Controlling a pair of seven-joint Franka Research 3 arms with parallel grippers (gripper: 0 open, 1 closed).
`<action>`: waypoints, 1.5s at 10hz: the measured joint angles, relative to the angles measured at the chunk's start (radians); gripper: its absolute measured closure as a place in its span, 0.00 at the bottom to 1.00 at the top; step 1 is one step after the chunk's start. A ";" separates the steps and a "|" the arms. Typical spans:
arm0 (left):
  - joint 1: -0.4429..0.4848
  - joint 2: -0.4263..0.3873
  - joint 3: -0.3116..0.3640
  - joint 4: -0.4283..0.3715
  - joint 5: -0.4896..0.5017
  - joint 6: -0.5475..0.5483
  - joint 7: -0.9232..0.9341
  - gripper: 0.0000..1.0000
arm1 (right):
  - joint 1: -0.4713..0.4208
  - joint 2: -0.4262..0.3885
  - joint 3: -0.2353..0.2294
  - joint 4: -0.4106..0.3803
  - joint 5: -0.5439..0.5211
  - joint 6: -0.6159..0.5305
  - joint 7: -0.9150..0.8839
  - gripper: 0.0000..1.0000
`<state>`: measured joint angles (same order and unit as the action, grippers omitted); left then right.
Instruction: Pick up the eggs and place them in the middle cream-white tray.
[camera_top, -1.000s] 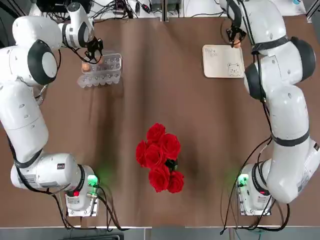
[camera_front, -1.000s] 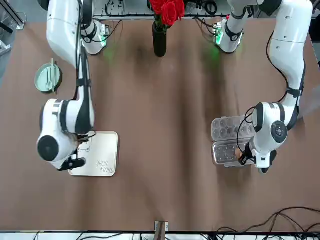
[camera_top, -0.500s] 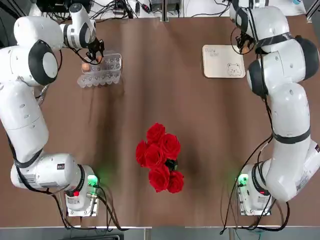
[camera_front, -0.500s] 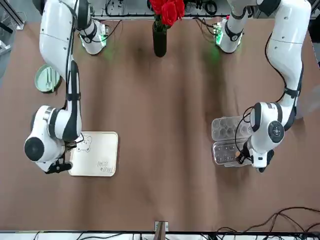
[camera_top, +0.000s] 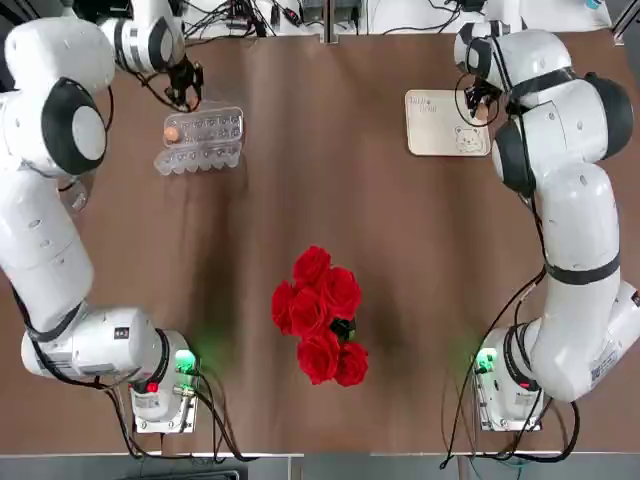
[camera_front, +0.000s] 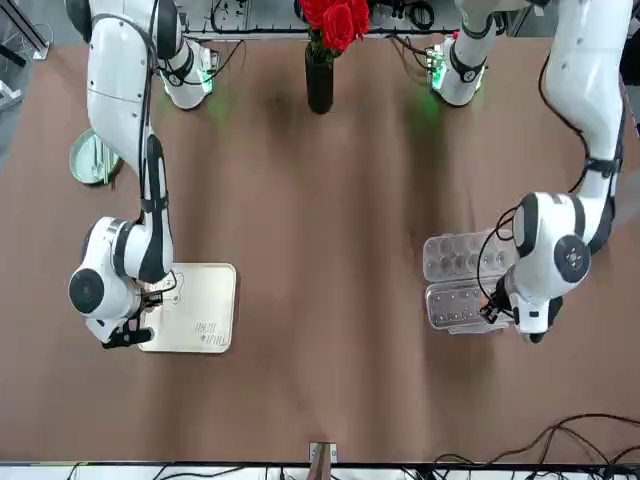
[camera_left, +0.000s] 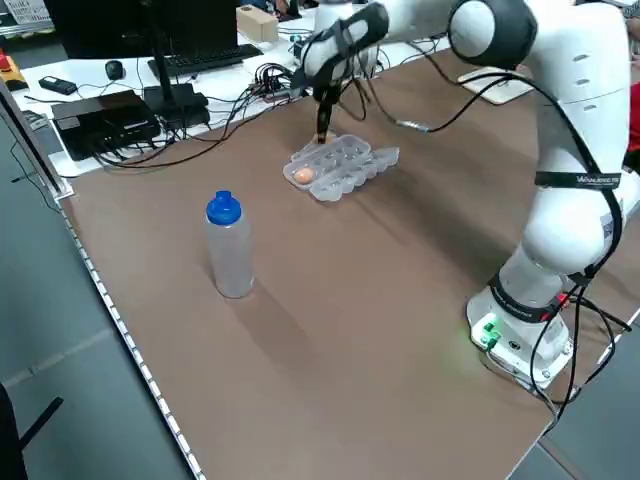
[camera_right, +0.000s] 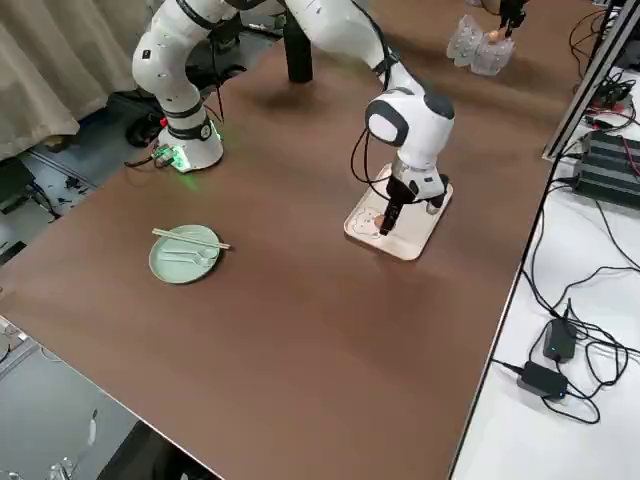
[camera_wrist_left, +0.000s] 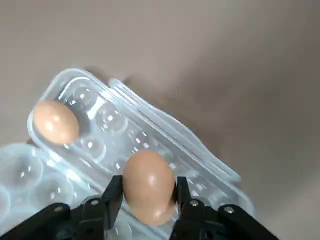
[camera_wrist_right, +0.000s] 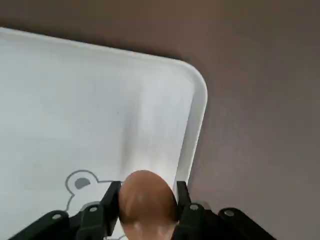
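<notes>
My left gripper (camera_top: 185, 88) is shut on an orange-brown egg (camera_wrist_left: 148, 186) and holds it above the clear egg carton (camera_top: 200, 140) at the far left. Another egg (camera_top: 172, 131) lies in an end cup of the carton (camera_wrist_left: 100, 120). At the far right, my right gripper (camera_top: 479, 96) is shut on a third egg (camera_wrist_right: 145, 200). It holds that egg low over the cream-white tray (camera_top: 440, 125), near the corner with the bear drawing (camera_wrist_right: 80, 181). Whether the egg touches the tray cannot be told.
A black vase of red roses (camera_top: 320, 315) stands mid-table toward the arm bases. A pale green plate with chopsticks (camera_front: 95, 158) lies on the right arm's side. A clear bottle with a blue cap (camera_left: 230, 245) stands near the left edge. Cables and a keyboard lie beyond the far edge.
My left gripper closed on an egg in the carton and lifted it almost straight up. The right gripper came down toward the tray, still holding its egg.
</notes>
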<state>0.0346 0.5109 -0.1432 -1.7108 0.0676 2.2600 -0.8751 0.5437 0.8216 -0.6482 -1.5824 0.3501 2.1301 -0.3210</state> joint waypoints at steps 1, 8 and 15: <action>-0.003 -0.033 -0.056 0.009 -0.004 -0.014 -0.052 0.52 | -0.008 0.001 0.011 -0.001 0.000 0.022 0.000 0.51; -0.460 0.160 -0.171 0.196 -0.006 0.025 -0.518 0.52 | -0.080 0.026 0.101 -0.010 0.000 0.149 0.000 0.51; -0.634 0.298 -0.045 0.239 -0.006 0.198 -0.538 0.52 | -0.081 0.033 0.104 -0.010 0.000 0.151 -0.002 0.23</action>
<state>-0.5992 0.8092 -0.1883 -1.4721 0.0618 2.4579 -1.4132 0.4626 0.8549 -0.5440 -1.5928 0.3502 2.2810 -0.3226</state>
